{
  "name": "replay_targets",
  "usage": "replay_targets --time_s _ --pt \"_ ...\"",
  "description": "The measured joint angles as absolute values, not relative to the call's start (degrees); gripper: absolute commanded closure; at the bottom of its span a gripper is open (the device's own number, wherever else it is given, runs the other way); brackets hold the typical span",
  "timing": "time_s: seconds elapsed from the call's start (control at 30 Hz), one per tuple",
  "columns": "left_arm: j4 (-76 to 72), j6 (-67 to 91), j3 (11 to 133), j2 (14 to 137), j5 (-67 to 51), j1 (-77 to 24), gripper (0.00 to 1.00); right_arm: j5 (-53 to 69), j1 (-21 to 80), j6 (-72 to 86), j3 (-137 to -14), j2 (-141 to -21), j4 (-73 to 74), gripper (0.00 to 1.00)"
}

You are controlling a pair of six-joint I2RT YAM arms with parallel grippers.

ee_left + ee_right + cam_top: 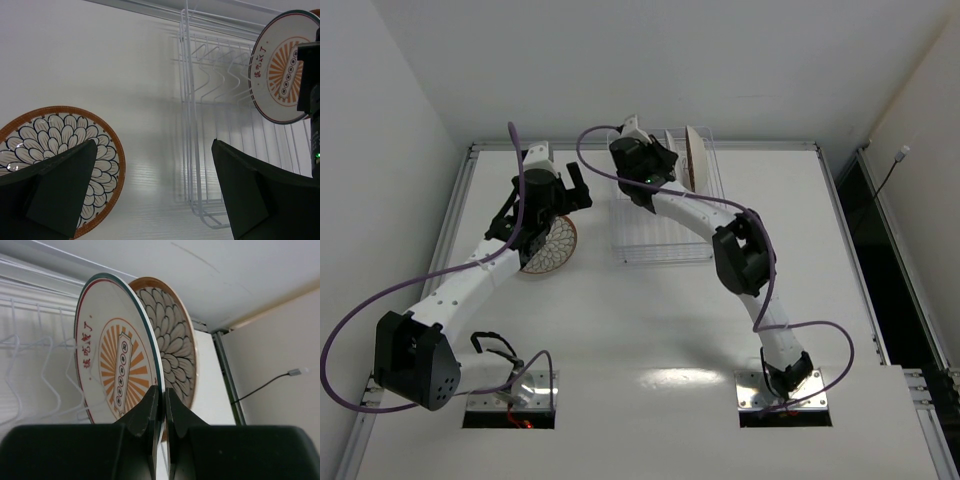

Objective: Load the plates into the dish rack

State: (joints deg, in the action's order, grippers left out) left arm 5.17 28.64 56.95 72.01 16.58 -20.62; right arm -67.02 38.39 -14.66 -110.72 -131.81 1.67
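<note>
Pinching the rim of the sunburst plate point(117, 370), the right jaws are closed narrow on it and hold it upright on edge, so that it can stand in a slot of the dish rack point(650, 245) rather than lie flat. Just beyond those jaws, on the held plate's far side, a petal-patterned plate point(175, 340) stands upright in the rack, close beside it and roughly parallel; whether the two touch is unclear. The held plate's bottom edge is hidden behind the jaws, so it may be seated between the wires or sit just above them.

The left jaws stand wide and empty over the bench point(650, 340), apart from the rack. Below them and off to one side lies the third plate point(60, 135), flat and face up, likely the next to be lifted. A flat plate offers little rim to grip, which the wide opening suits.
</note>
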Motion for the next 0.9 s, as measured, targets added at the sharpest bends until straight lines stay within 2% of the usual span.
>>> replay_targets --time_s 0.07,0.1,0.17,0.43,0.67,0.9 --pt "5.2 28.5 56.9 72.0 16.6 -20.6 0.0 -65.6 37.8 -12.5 -112.6 -132.9 3.9 0.86" --pt "5.2 28.5 56.9 72.0 16.6 -20.6 0.0 -64.8 37.4 -11.4 -113.1 -133.0 5.1 0.73" --pt "5.2 28.5 56.9 72.0 16.6 -20.6 0.0 -63.6 36.5 -8.8 -113.6 -133.1 7.7 0.61" --pt "5.2 28.5 56.9 72.0 16.6 -20.6 0.0 -59.4 34.6 -3.2 -113.9 -133.0 13.6 0.36" --pt "5.2 28.5 56.9 72.0 16.6 -20.6 0.0 -58.9 36.4 -2.7 -117.1 -131.2 16.2 0.3" --pt "5.2 28.5 56.9 72.0 16.8 -20.6 0.0 -57.0 40.1 -1.5 -116.4 -120.2 16.8 0.28"
